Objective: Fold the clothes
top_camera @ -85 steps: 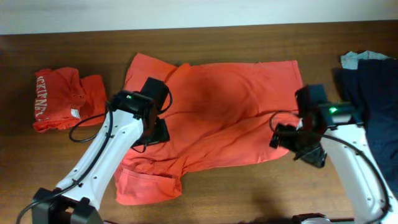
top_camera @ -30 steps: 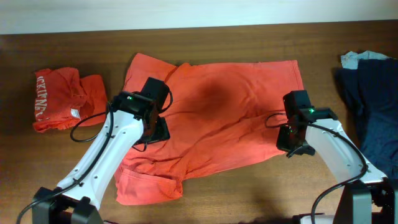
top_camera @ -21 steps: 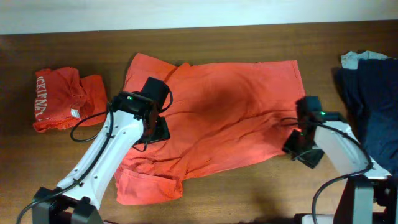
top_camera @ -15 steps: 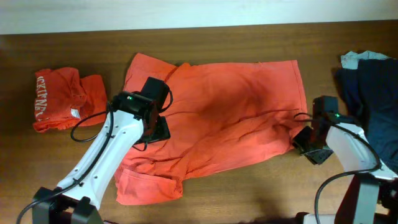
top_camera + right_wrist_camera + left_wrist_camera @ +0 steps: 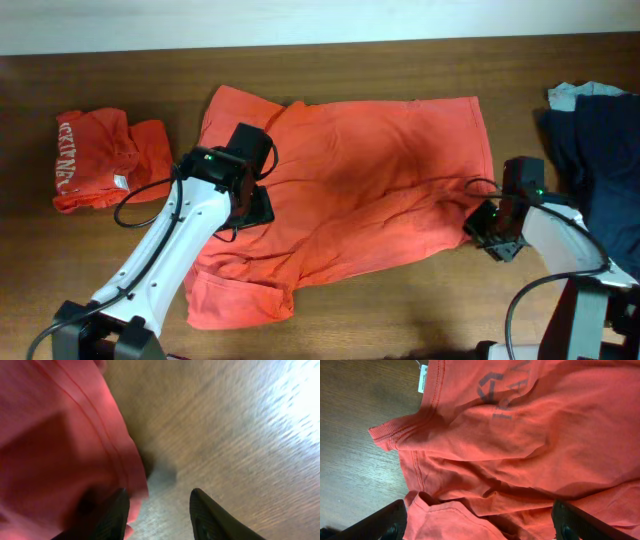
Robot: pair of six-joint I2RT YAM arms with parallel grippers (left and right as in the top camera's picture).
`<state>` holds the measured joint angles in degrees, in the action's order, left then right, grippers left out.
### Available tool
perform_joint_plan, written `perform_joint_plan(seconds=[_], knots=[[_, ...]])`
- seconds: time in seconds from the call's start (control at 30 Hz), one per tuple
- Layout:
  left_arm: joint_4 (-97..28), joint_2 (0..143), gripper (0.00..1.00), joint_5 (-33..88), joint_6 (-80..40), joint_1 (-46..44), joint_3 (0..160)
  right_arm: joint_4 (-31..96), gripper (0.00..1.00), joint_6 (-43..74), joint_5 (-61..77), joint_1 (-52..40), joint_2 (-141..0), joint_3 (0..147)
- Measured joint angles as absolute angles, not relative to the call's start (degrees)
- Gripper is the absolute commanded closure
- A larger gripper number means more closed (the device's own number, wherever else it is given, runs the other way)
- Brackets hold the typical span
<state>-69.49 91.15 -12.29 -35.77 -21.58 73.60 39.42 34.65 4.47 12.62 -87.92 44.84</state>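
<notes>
Right gripper [image 5: 492, 234]: slid toward right edge of desk [image 5: 420, 300], at shirt [image 5: 380, 170] hem, jaws closing
Left gripper [image 5: 252, 208]: spread wide over shirt

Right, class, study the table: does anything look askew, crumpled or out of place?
The spread red-orange T-shirt lies crooked and rumpled, its near-left sleeve doubled over. The folded T-shirt at the left looks rumpled and uneven. A dark navy garment is heaped at the right edge.

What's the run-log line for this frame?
left gripper: open, above spread T-shirt | right gripper: closing, at its hem corner | folded T-shirt: lying apart
</notes>
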Motion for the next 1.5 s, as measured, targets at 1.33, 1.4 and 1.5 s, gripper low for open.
perform_joint_plan(seconds=[1.33,1.4,1.5], knots=[[-68.0,91.2,0.08,-12.4,-35.8,-21.6,73.6,52.5,0.96,27.0,1.6,16.5,-89.8,46.8],[-68.0,91.2,0.08,-12.4,-35.8,-21.6,73.6,55.6,0.96,26.9,-1.9,20.4,-89.8,50.5],[-68.0,91.2,0.08,-12.4,-35.8,-21.6,73.6,56.0,0.89,25.3,-3.9,24.7,-89.8,54.8]])
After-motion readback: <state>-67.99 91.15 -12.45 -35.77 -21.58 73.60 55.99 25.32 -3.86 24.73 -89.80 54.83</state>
